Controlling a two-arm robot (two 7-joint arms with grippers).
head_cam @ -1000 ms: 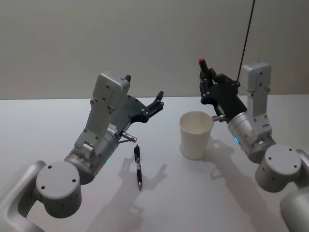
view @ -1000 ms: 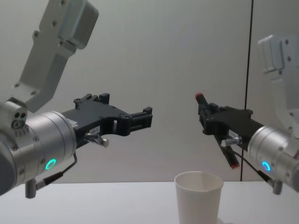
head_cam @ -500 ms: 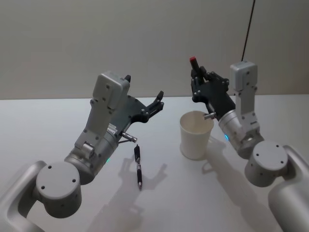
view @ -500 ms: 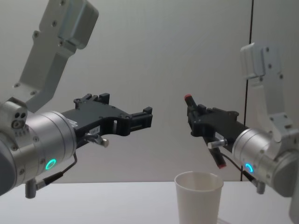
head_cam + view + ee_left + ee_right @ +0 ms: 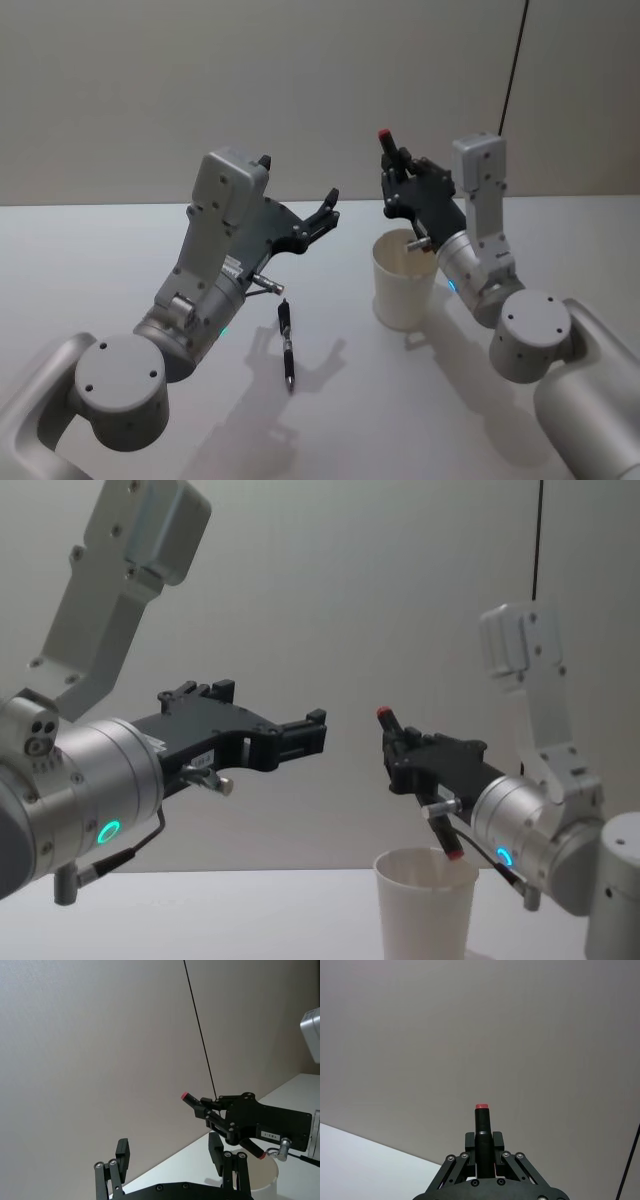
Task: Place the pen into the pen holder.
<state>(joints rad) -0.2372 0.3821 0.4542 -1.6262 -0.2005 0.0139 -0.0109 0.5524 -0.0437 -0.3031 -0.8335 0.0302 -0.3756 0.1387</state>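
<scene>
Leftward the right hand [image 5: 398, 178] had swung, clenched on the black, red-tipped pen [image 5: 445, 835], whose lower end now hung at the mouth of the white paper cup [image 5: 403, 285] just beneath it. Letting go looked near. The left hand [image 5: 322, 213] hovered open, idle.

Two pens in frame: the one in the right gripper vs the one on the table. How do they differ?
Support: the held pen is clamped in the fingers of the right gripper, up in the air; the table pen lies free on the table.
Pose: the held pen is steeply tilted, its lower end at the rim of the pen holder; the table pen lies flat, to the holder's left.
Shared: both are slim with dark barrels.
</scene>
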